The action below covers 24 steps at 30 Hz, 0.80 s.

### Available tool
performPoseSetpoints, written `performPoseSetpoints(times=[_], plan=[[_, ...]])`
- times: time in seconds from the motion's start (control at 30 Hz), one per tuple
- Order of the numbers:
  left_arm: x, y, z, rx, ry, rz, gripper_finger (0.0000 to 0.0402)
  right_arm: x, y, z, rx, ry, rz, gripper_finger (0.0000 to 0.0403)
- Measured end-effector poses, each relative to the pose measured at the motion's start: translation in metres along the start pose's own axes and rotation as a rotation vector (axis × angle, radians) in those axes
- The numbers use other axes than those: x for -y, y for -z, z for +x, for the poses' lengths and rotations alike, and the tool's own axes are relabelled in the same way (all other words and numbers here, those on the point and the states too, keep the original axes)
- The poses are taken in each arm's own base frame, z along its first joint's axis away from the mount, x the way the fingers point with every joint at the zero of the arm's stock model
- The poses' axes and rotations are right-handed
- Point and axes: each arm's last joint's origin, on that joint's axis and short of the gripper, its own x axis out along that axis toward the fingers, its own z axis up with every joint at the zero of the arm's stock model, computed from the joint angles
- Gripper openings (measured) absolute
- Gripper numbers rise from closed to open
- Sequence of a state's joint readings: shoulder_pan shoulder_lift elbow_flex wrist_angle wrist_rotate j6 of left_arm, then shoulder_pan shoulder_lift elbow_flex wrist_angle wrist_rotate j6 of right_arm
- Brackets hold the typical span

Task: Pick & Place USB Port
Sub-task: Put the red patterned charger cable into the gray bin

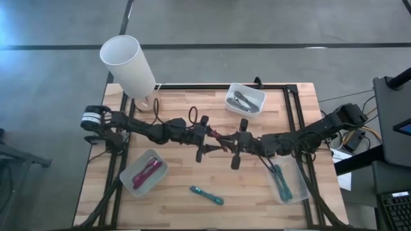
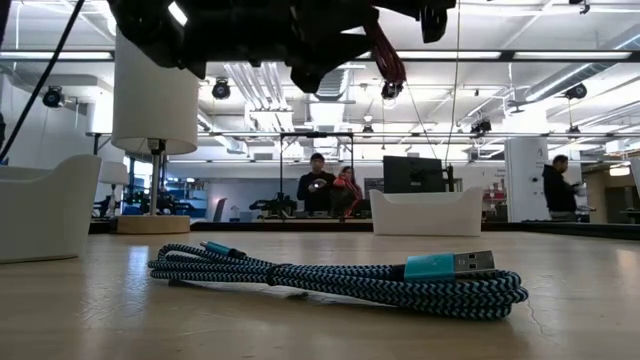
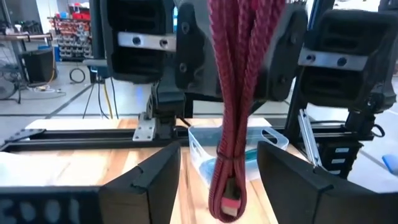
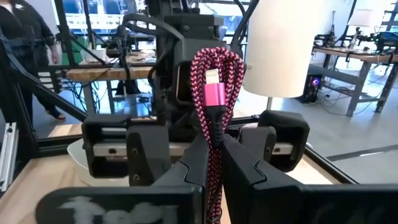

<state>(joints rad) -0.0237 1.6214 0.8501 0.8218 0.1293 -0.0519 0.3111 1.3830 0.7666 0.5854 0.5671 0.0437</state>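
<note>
A dark red braided USB cable (image 1: 221, 138), bundled into a long loop, hangs in the air above the table's middle. My right gripper (image 1: 235, 142) reaches in level from the right and is shut on it. My left gripper (image 1: 207, 136) faces it from the left and is open. In the left wrist view its fingers (image 3: 155, 180) stand on either side of the hanging bundle (image 3: 231, 124) without touching it. A pink plug (image 4: 214, 93) tops the bundle, and a red USB plug (image 3: 230, 205) is at its lower end. A teal cable (image 1: 206, 195) lies coiled on the table near the front. My right gripper pinches the bundled cable's several strands (image 4: 215, 163) between its two fingers, below the pink plug. The fingers come in level from the table's right and lie across the bundle. The cable stands upright and clear of the table, its loop end above the fingers and the rest hanging below.
A bin (image 1: 162, 168) with pink cables sits front left, and a clear bin (image 1: 297, 192) with teal cables front right. A white bin (image 1: 255, 110) with dark cables is at the back. A white lamp (image 1: 128, 64) stands at the far left corner. People stand beyond the table.
</note>
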Motion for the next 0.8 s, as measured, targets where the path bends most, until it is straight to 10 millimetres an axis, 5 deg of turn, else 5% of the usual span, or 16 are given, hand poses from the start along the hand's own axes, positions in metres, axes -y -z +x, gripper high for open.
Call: performPoseSetpoints(times=[0.2,0.57,0.8], plan=[[0.0004,-0.0043,-0.0008,0.030,0.002,-0.006,0.0177,0.0000,0.0001,0.0000,0.000,0.000,-0.003,0.0023],[0.0005,-0.0031,-0.0005,0.020,0.003,-0.026,0.0027,0.0001,0.0003,0.0000,-0.003,0.004,-0.090,0.0023],[0.0004,-0.0024,-0.0005,0.014,0.002,-0.027,0.0029,0.0003,0.0003,0.0001,-0.003,0.004,-0.161,0.0023]])
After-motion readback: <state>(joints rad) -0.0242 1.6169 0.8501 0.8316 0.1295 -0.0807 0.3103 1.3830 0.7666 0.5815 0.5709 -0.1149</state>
